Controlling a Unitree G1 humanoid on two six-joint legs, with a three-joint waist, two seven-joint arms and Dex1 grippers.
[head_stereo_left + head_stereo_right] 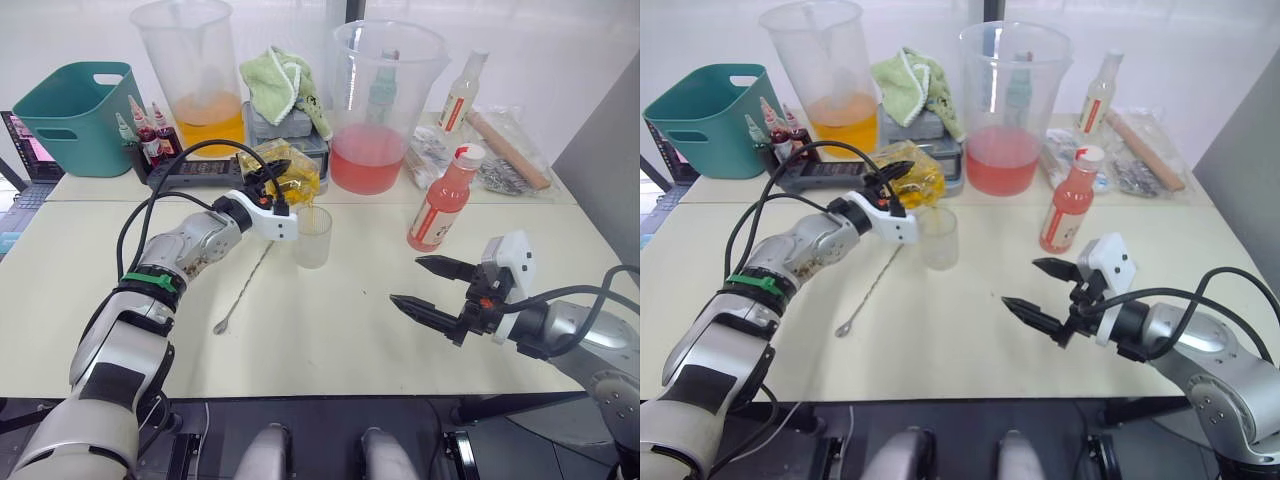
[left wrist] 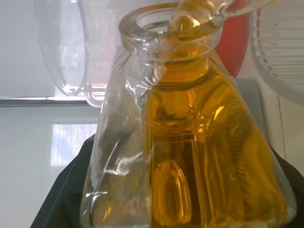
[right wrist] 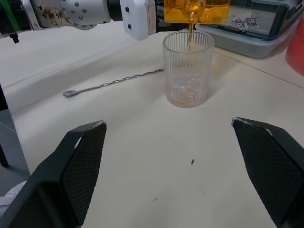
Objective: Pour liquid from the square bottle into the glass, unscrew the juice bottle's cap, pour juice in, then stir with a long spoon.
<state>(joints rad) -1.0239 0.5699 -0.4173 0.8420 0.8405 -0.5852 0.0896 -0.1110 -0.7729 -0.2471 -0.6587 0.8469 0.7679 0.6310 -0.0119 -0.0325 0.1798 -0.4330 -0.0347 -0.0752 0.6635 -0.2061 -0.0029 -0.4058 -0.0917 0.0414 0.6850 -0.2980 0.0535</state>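
My left gripper (image 1: 272,183) is shut on the square bottle (image 1: 290,175), tipped over with its neck above the glass (image 1: 313,236). A thin yellow-orange stream falls into the glass (image 3: 188,75). In the left wrist view the square bottle (image 2: 190,142) shows close up. The long spoon (image 1: 244,285) lies flat on the table left of the glass. The juice bottle (image 1: 444,200) stands upright to the right of the glass with its cap (image 1: 469,153) on. My right gripper (image 1: 428,285) hovers open over the table, right of and nearer than the glass.
Two big beakers (image 1: 385,105) (image 1: 195,70) stand at the back, holding pink and orange liquid. A teal bin (image 1: 80,115), small dropper bottles (image 1: 145,130), a green cloth (image 1: 285,80), a pale bottle (image 1: 462,92) and a wooden rolling pin (image 1: 508,150) line the back.
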